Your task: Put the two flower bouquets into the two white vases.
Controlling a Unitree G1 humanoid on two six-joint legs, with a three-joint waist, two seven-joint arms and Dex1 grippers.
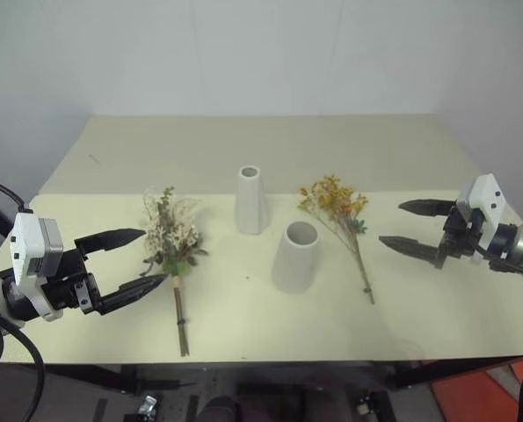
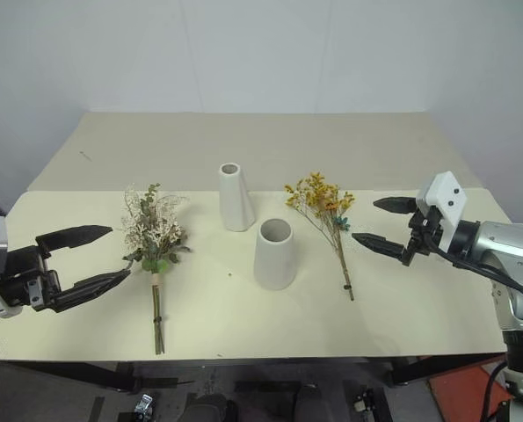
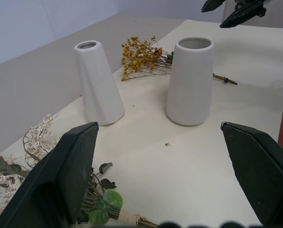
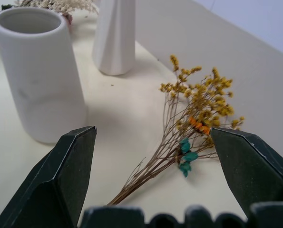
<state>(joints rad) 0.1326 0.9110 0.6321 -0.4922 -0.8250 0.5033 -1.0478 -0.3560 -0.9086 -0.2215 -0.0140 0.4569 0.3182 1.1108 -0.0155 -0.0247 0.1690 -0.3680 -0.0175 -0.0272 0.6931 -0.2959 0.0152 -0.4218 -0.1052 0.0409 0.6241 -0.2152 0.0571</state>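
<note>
Two white vases stand upright mid-table: a tall slim one (image 1: 250, 200) and, nearer and to its right, a shorter wide-mouthed one (image 1: 296, 257). The cream-white bouquet (image 1: 170, 237) lies flat on the table left of them, stems pointing toward the near edge. To the right of the vases, the yellow-orange bouquet (image 1: 338, 211) lies flat as well. My left gripper (image 1: 138, 260) hovers open just left of the cream bouquet, holding nothing. My right gripper (image 1: 410, 229) hovers open to the right of the yellow bouquet's stems, nothing between its fingers.
The cream table (image 1: 270, 149) has bare room behind the vases and along the near edge. A white wall rises behind it. The floor beyond the near right corner shows an orange patch (image 1: 490, 396).
</note>
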